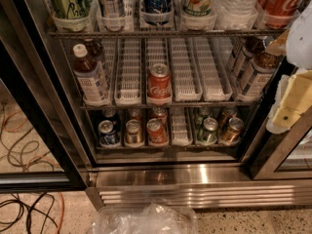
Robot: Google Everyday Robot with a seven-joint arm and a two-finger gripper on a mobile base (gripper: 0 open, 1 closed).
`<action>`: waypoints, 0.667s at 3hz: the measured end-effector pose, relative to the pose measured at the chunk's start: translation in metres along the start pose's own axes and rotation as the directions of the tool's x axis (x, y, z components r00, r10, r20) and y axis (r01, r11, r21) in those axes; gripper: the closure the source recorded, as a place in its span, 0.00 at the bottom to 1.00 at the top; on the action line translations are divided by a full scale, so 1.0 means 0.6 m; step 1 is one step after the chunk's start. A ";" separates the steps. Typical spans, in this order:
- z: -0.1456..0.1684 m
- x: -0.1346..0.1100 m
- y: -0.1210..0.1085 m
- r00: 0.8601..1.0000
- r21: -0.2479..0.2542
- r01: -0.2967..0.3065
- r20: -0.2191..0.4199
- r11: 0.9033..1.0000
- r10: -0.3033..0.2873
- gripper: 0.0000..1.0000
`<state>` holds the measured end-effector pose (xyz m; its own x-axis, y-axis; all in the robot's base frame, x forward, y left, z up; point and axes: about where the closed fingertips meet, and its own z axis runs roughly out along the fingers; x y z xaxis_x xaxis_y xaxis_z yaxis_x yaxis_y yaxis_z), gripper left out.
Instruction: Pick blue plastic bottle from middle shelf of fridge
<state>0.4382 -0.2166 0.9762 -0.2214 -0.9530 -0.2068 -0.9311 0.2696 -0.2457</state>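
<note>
The fridge (204,191) stands open in the camera view, with a ribbed steel base. Its middle shelf (195,77) is a wire rack fitted with white slotted lane trays. The blue plastic bottle (91,77) stands upright in the leftmost lane; it holds dark drink and has a white cap and a pale label. A second similar bottle stands close behind it. A red Coca-Cola can (159,84) stands in the centre lane. My gripper (288,112), white and yellowish, hangs at the right edge in front of the door frame, far right of the bottle and apart from it.
Two similar brown-drink bottles (253,72) stand at the right end of the middle shelf. Small cans (157,130) fill the rack below, and tall cans and bottles (197,1) the one above. A clear plastic bag (141,221) lies on the floor in front. Cables (24,150) lie at left.
</note>
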 end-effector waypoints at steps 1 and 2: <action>0.002 -0.001 -0.002 1.000 -0.001 0.003 0.004 1.000 -0.003 0.00; 0.032 0.014 -0.017 1.000 0.036 0.017 0.018 0.999 -0.017 0.00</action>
<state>0.4517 -0.2246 0.9586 -0.1999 -0.9549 -0.2194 -0.9237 0.2584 -0.2830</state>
